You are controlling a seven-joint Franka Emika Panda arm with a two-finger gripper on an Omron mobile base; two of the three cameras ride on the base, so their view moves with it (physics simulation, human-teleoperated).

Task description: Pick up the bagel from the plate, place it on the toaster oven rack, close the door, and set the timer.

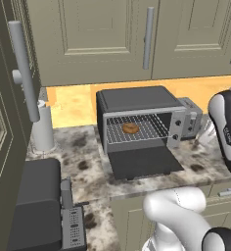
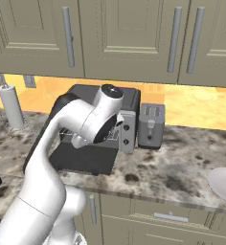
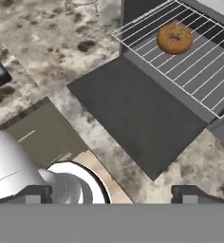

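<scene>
One step is judged done: bagel (image 3: 175,38) lies on toaster oven rack (image 3: 199,71), upper right of hand view. Door (image 3: 135,109) still down, timer unset. Gripper (image 3: 111,194) spread wide, nothing held.

Beige cabinets (image 1: 107,34), marble ctr (image 2: 182,167), orange backsplash (image 1: 73,105)

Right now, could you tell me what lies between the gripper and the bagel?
In the hand view, the open door lies flat between the open gripper and the bagel, which sits on the toaster oven rack; nothing rests on the door.
</scene>
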